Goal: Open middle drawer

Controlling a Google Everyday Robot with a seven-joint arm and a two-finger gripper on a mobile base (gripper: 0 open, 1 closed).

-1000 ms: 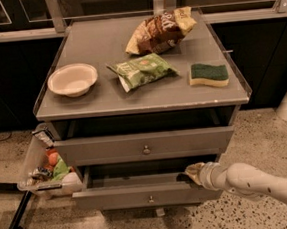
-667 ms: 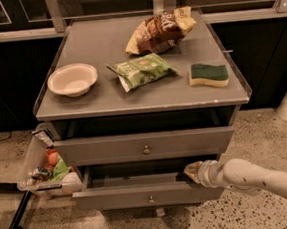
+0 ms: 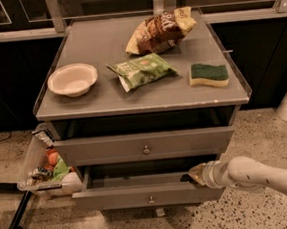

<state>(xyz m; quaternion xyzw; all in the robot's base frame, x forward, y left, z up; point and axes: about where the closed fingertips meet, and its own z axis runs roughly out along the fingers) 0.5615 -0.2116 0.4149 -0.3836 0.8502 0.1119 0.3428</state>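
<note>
The middle drawer [image 3: 115, 198] is the wide grey one with a small round knob [image 3: 151, 200], second from the top. It stands pulled partly out of the cabinet, with a strip of its grey inside showing behind the front. My gripper [image 3: 193, 176] comes in from the right on a white arm [image 3: 259, 175]. It sits at the top rim of the drawer's front near its right end, reaching into the open gap.
The drawer above [image 3: 101, 149] has its own knob [image 3: 145, 149]. On the cabinet top [image 3: 102, 100] lie a white bowl [image 3: 72, 80], a green bag [image 3: 142, 70], a brown chip bag [image 3: 160, 30] and a green-and-yellow sponge [image 3: 209, 74]. A clear bin of items [image 3: 45, 167] hangs at the cabinet's left.
My gripper has edged slightly right along the drawer's rim. The drawer and everything on top look unmoved.
</note>
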